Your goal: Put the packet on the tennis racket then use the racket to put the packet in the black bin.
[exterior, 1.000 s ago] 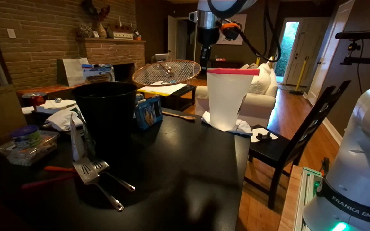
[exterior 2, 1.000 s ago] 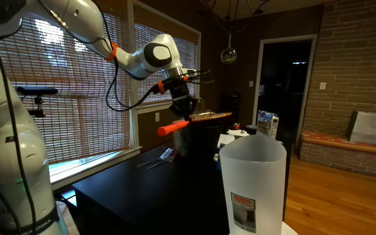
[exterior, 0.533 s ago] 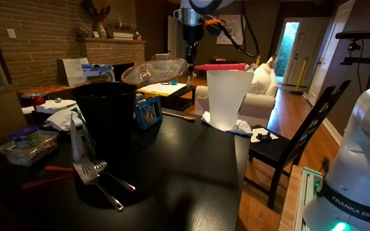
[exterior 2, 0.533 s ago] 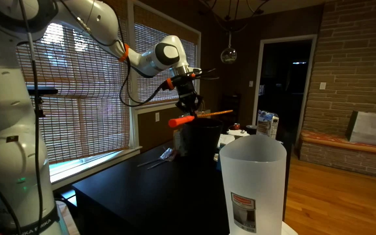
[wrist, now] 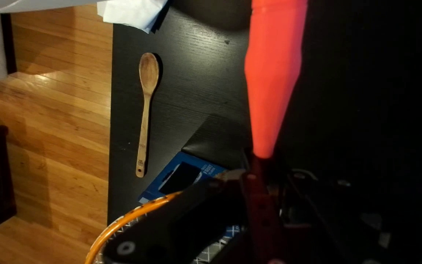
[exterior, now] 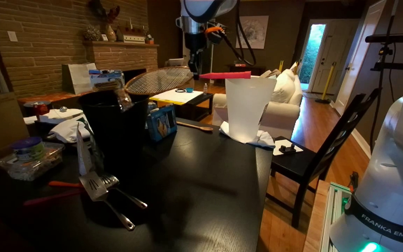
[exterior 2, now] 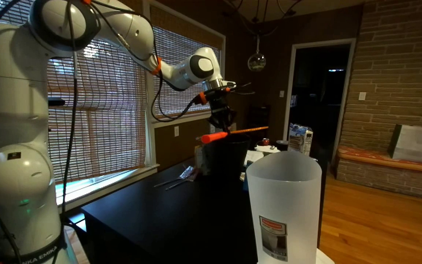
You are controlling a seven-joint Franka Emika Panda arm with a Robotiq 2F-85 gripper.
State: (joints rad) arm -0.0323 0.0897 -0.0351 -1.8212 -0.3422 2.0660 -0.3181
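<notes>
Packet (exterior: 124, 100): off the strings, by the mouth of the black bin (exterior: 115, 122), crossing its near rim in an exterior view; nothing seen holding it up, so prob. mid-drop. Can't tell if it's bound inside or just outside.
Tennis racket (exterior: 157, 81): in the air, face tilted, low edge near the bin's rim; can't tell if touching. Tilt is prob. deliberate, b/c a level face wouldn't shed the load.
Gripper (exterior: 196, 76): fingers clamped on the racket where handle narrows to head; prob. b/c a hold that close lets a small wrist turn tip the whole face.
Red handle (wrist: 273, 73): pokes out free past the fingers, clear of the table (exterior: 201, 168), so the swing isn't blocked.
Next: judging by this, hold the tilt, check where the load lands, don't knock the rim w/ the head.
Spatulas (exterior: 94, 187): lying in front of the bin; a miss may well end up near them.
Blue box (exterior: 162, 122): just beside the bin, out of the pour path, I'd say.
White bin (exterior: 250, 108): well apart, cloth (exterior: 266, 139) round its base; not the target.
</notes>
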